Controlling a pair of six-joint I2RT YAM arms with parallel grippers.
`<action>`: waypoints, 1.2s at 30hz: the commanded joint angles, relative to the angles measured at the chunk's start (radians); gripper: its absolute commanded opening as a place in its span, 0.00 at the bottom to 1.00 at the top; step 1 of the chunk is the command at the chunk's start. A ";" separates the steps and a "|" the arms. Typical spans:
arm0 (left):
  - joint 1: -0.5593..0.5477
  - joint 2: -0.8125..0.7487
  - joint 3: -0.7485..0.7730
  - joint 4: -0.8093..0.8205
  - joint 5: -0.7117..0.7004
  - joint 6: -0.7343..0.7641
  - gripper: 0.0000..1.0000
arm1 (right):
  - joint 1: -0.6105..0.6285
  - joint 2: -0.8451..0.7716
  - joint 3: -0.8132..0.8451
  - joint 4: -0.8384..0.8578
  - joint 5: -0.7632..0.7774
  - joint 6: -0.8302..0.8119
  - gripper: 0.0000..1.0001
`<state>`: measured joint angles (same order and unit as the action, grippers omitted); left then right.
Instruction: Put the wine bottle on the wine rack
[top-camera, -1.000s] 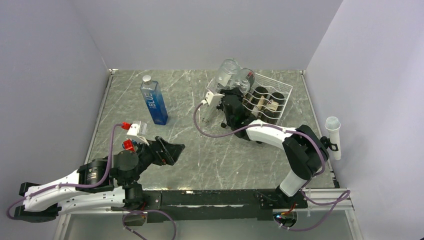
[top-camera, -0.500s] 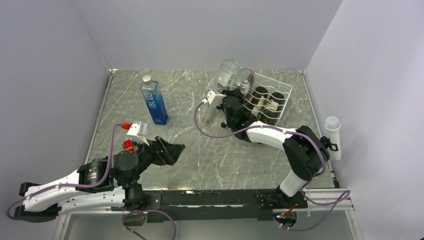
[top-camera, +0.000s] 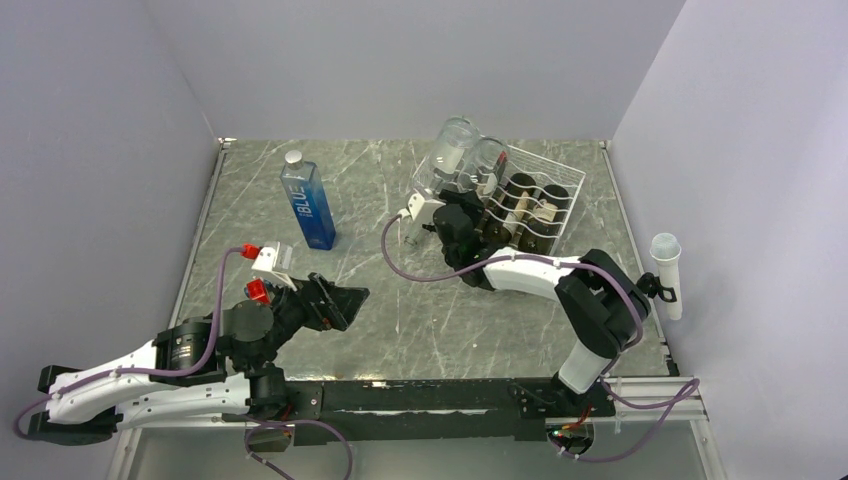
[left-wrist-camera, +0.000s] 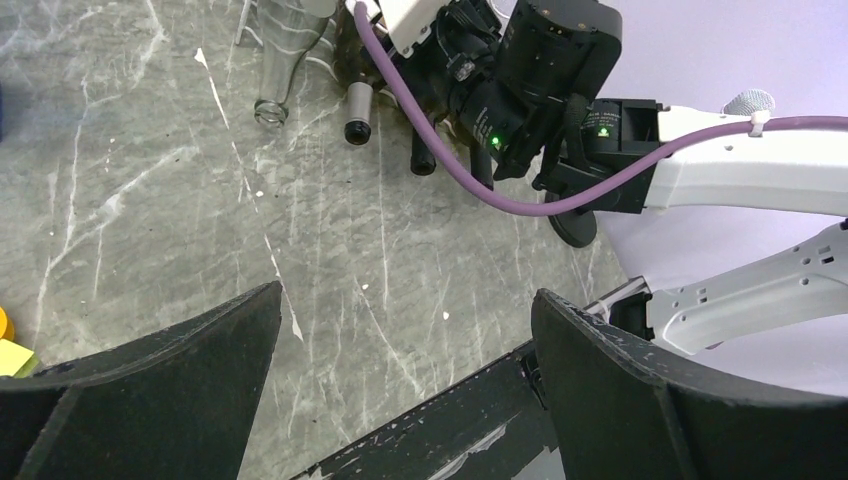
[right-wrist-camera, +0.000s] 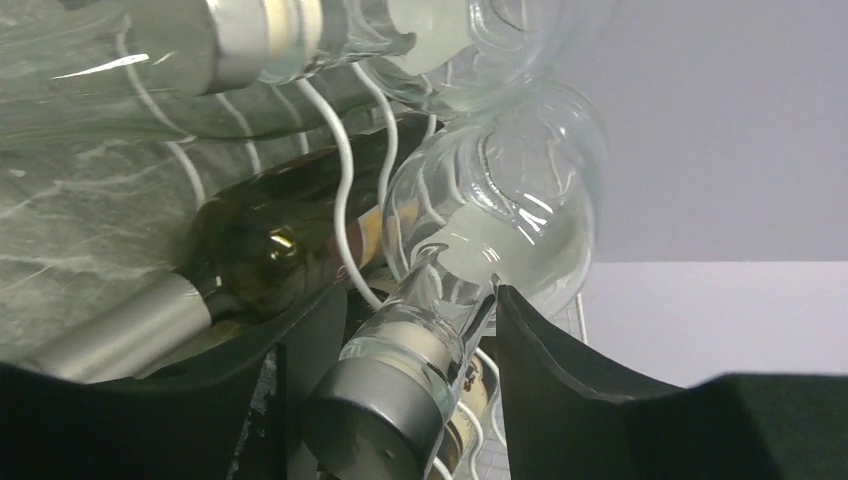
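The white wire wine rack (top-camera: 560, 190) stands at the back right and holds two dark bottles (top-camera: 520, 205) side by side. A clear wine bottle (top-camera: 487, 162) lies tilted on the rack's left part, next to another clear bottle (top-camera: 452, 148). My right gripper (top-camera: 456, 215) is at the rack's near-left side. In the right wrist view its fingers (right-wrist-camera: 560, 380) are open around the clear bottle's neck (right-wrist-camera: 420, 335), just above its silver cap, with rack wire (right-wrist-camera: 345, 200) behind. My left gripper (top-camera: 335, 300) is open and empty, far from the rack; it also shows in the left wrist view (left-wrist-camera: 407, 293).
A tall blue water bottle (top-camera: 308, 205) stands at the back left. A white tube (top-camera: 667, 270) hangs on the right wall. In the left wrist view, bottle necks (left-wrist-camera: 357, 125) stick out off the rack toward the table, beside the right arm (left-wrist-camera: 560, 80).
My right gripper has drawn slightly toward the near left, and the clear bottle it has let go of stays on the rack. The left arm has not moved.
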<state>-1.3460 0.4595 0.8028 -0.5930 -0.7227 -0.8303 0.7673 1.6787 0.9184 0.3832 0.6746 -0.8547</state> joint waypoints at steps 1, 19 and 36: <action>-0.003 -0.021 0.036 0.013 -0.002 0.012 0.99 | 0.029 0.068 -0.061 -0.259 -0.175 0.196 0.56; -0.003 -0.035 0.045 0.006 -0.004 0.012 0.99 | 0.032 -0.022 -0.015 -0.268 -0.122 0.192 1.00; -0.004 -0.004 0.055 0.014 -0.001 0.011 0.99 | 0.031 -0.330 0.143 -0.565 -0.219 0.375 1.00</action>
<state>-1.3460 0.4427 0.8196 -0.6060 -0.7227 -0.8310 0.7982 1.4647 0.9939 -0.0650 0.5301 -0.6018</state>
